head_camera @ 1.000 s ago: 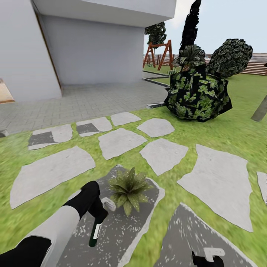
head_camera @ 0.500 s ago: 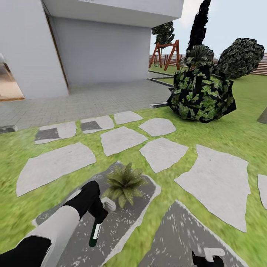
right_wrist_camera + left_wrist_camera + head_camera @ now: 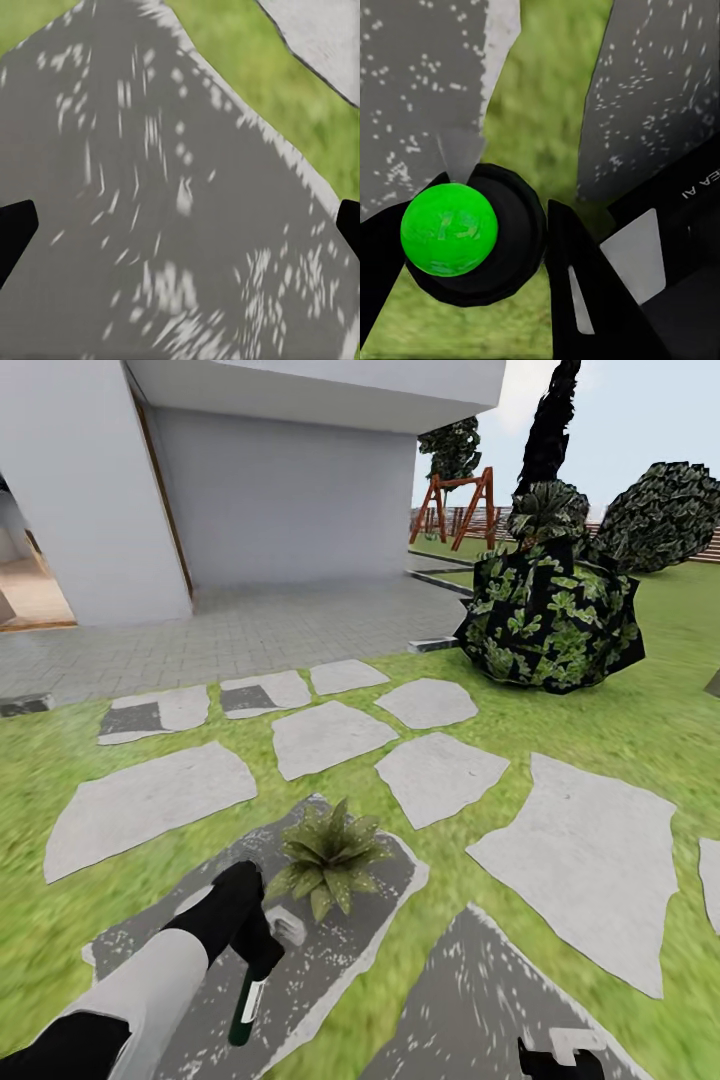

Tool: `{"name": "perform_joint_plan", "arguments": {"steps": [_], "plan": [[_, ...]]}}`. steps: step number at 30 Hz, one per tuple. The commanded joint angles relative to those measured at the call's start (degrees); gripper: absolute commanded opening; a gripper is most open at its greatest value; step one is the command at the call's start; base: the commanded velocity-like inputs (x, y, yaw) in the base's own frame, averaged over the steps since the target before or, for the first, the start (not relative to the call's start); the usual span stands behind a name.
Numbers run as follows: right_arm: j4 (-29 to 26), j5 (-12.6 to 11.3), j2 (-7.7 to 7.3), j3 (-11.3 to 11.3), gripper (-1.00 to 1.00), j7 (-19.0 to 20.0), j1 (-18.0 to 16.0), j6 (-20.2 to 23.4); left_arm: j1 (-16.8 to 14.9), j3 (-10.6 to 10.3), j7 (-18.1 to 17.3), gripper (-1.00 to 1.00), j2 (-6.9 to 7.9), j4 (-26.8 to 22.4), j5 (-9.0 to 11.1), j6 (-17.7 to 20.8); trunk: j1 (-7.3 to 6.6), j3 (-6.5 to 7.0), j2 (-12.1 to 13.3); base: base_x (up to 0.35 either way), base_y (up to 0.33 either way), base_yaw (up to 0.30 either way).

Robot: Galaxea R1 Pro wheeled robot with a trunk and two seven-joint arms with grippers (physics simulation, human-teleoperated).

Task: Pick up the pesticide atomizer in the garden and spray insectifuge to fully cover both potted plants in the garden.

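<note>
My left gripper [image 3: 262,958] is shut on the pesticide atomizer [image 3: 243,1008], a slim dark bottle with a white label that hangs downward with its green end lowest. The left wrist view looks along the atomizer's round green end [image 3: 448,229], with the black fingers [image 3: 585,292] on either side of it. One potted plant [image 3: 328,854], a low rosette of pointed green leaves, stands on a grey paving stone [image 3: 350,940] just beyond and to the right of that gripper. My right gripper [image 3: 560,1054] sits at the bottom edge, open, with its fingertips [image 3: 15,229] far apart over bare grey stone [image 3: 172,195].
Grey stepping stones [image 3: 325,737] lie across the green lawn [image 3: 600,730]. A big dark-leaved shrub [image 3: 550,615] stands at the right. A white house wall [image 3: 280,500] with a paved terrace [image 3: 250,630] fills the back left, with a wooden swing frame [image 3: 462,505] behind.
The whole picture has shifted, so the camera has turned; more of the doorway at the left shows. My left arm with the atomizer sits slightly lower in the picture.
</note>
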Motion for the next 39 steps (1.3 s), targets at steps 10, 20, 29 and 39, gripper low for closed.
{"name": "perform_joint_plan", "arguments": {"steps": [10,20,29,39], "plan": [[0.0,-0.2,0.00,0.2,1.00,-0.1,0.0,-0.2,1.3,0.5,0.9,-1.00,1.57,-0.9,-0.3,0.3,-0.01,-0.05,0.0,0.146,0.030,0.000],[0.0,-0.2,0.00,0.2,1.00,-0.1,0.0,-0.2,1.8,0.5,2.4,-1.00,0.83,0.1,0.5,0.0,-0.01,-0.05,0.0,0.270,0.064,0.000],[0.0,-0.2,0.00,0.2,1.00,-0.1,0.0,-0.2,4.8,0.6,2.4,-1.00,0.69,0.2,0.7,-0.4,-0.01,-0.05,0.0,0.007,0.001,0.000],[0.0,-0.2,0.00,0.2,1.00,-0.1,0.0,-0.2,5.0,0.7,2.4,-1.00,-0.18,-0.2,0.7,-0.4,-0.01,-0.05,0.0,-0.040,0.000,-0.017]]}}
